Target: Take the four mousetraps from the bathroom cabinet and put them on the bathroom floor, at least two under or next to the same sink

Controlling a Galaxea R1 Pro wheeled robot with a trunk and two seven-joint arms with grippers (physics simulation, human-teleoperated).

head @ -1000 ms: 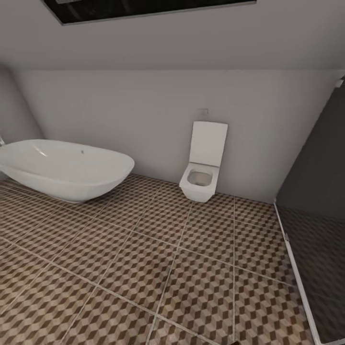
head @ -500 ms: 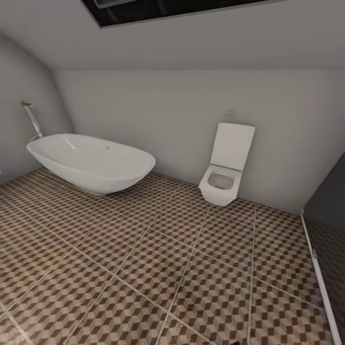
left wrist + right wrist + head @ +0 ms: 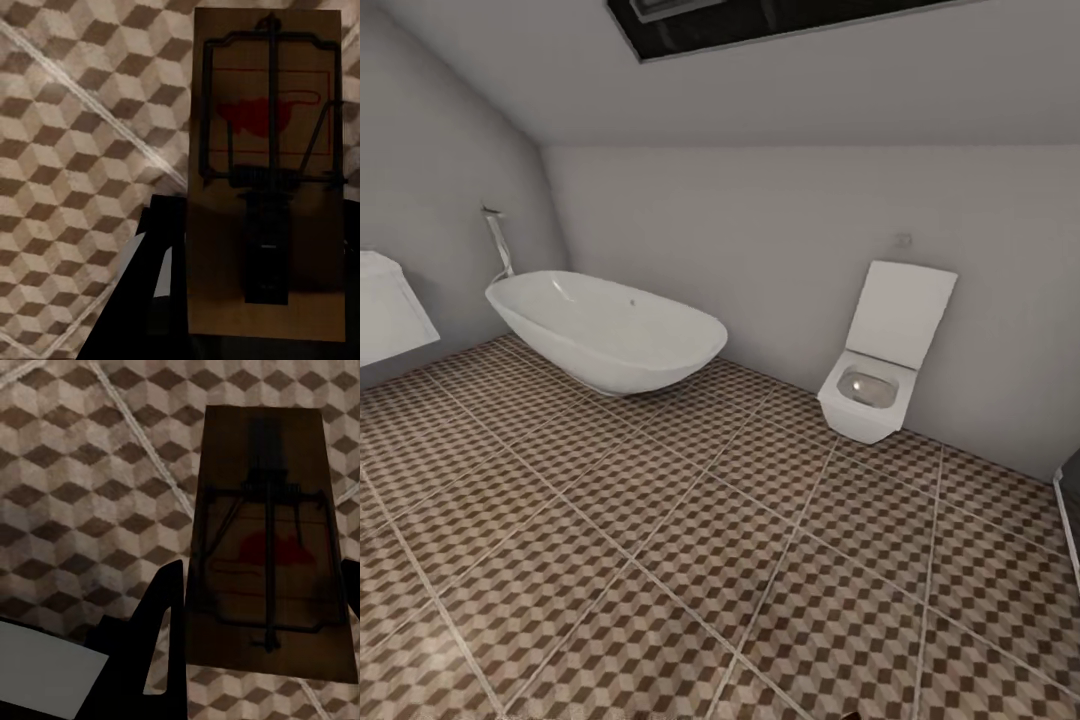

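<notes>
Left mousetrap (image 3: 266,176): pinched in the left gripper (image 3: 255,300), held flat above the floor (image 3: 75,150), red mouse print and dark wire facing up.
Right mousetrap (image 3: 266,544): clamped between the right gripper's (image 3: 259,660) dark fingers (image 3: 161,630), also above the tiles.
Floor (image 3: 690,540): brown-and-beige cubes, pale grout.
Bathtub (image 3: 610,330): white, oval, by the far wall.
Toilet (image 3: 880,360): white, lid up, well apart from the tub.
</notes>
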